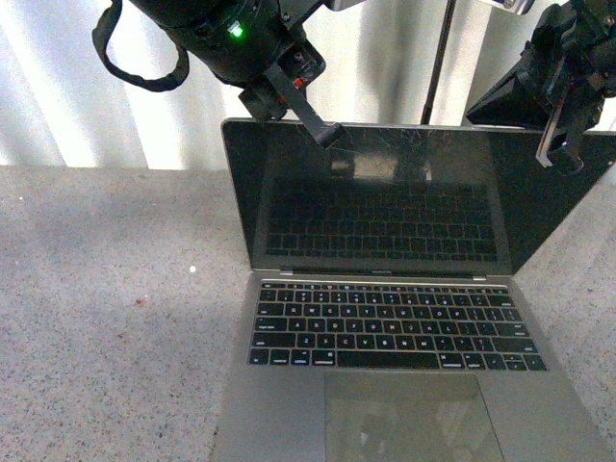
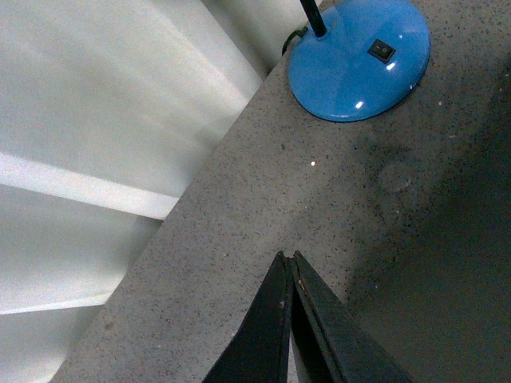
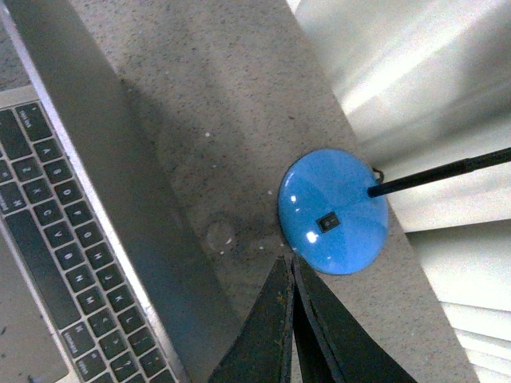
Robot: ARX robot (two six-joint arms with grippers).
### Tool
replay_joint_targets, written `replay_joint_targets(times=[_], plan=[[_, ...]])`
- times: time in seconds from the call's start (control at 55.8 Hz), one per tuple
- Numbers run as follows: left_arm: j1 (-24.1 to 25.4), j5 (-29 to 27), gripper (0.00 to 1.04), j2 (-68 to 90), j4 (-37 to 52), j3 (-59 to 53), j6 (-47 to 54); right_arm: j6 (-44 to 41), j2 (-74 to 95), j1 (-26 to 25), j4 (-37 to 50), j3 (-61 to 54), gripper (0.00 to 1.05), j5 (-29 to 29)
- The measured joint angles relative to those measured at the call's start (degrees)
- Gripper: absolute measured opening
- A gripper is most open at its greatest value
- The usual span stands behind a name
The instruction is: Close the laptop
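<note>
The grey-silver laptop (image 1: 385, 385) stands open on the table, with its black keyboard (image 1: 390, 327) and trackpad towards me. Its dark screen (image 1: 385, 212) is upright. My left gripper (image 1: 328, 135) is shut, and its tip is at the lid's top edge, left of centre. My right gripper (image 1: 563, 159) is shut and hangs by the lid's top right corner. In the right wrist view the shut gripper (image 3: 289, 259) is behind the laptop's (image 3: 112, 175) lid. The left wrist view shows the shut gripper (image 2: 287, 257) above bare table.
A blue round lamp base (image 3: 334, 211) with a black pole (image 1: 438, 67) stands on the speckled grey table (image 1: 115, 318) behind the laptop; it also shows in the left wrist view (image 2: 359, 60). A white ribbed wall (image 1: 77, 96) runs along the table's back edge.
</note>
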Motion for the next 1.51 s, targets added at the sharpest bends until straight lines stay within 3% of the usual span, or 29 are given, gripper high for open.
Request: replay_joint_targets(times=[0.592,0.879,1.507], plan=[[-0.9,2.1,0.04,-2.1,-2.1,-6.8,-0.6,-5.0,-2.5,0.1,-2.0,-6.8,0.03,0.4],[-2.1,6.1,0.04,-4.7,-2.5,-11.0,-4.9,-7.0,-2.5,0.6,-2.0,-8.7,0.03,0.7],[-4.4,7.0,0.04,-6.3,3.8,-18.4,-11.3,-8.4,-2.1,3.2,-1.2,-11.8,0.03,1.3]])
